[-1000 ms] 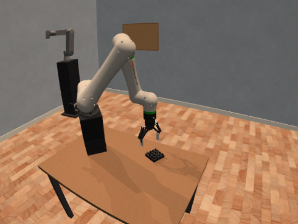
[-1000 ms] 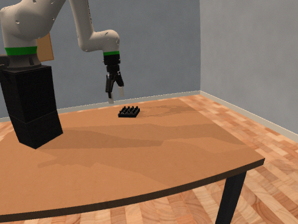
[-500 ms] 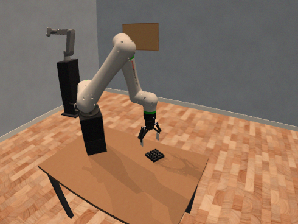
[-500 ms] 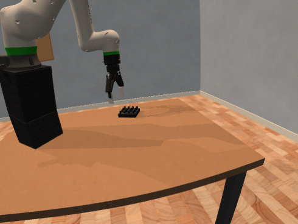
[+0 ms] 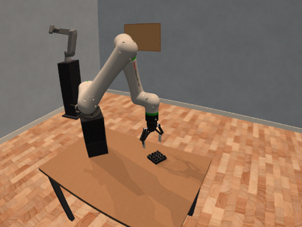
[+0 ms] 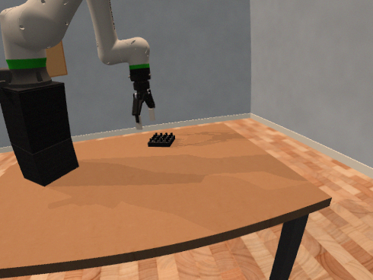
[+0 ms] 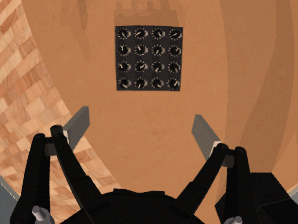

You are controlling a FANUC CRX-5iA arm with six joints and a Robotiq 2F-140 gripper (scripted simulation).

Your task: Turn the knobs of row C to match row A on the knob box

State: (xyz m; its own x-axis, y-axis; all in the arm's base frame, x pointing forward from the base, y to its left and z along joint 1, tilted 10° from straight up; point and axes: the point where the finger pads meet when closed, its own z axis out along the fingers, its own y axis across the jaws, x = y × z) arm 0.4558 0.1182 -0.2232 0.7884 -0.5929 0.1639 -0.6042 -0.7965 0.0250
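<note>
Big table [image 5: 123, 185] [image 6: 152, 213] [image 7: 145, 145], brown top; the top view gets two of its legs, exterior just one. White arm [image 5: 108, 74] [image 6: 106, 34] above it, upper bend only in top view. Gripper [image 5: 151, 145] [image 6: 145, 119] [image 7: 141, 119] wide open, nothing held, pointing down, apart from the box. Black knob box [image 5: 156, 157] [image 6: 161, 143] [image 7: 149, 58] sits on the table, near the gripper; only wrist view shows the four-by-four knobs' white lines, too small to read surely.

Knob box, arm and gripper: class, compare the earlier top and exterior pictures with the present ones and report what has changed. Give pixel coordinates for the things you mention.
Nothing visibly changed. The arm [image 5: 108, 69] [image 6: 114, 51] holds the same pose, the gripper [image 5: 151, 146] [image 6: 145, 121] [image 7: 141, 119] stays open above the table [image 5: 123, 197] [image 6: 152, 228] [image 7: 142, 160], and the knob box [image 5: 156, 157] [image 6: 161, 144] [image 7: 149, 58] sits in the same place.
</note>
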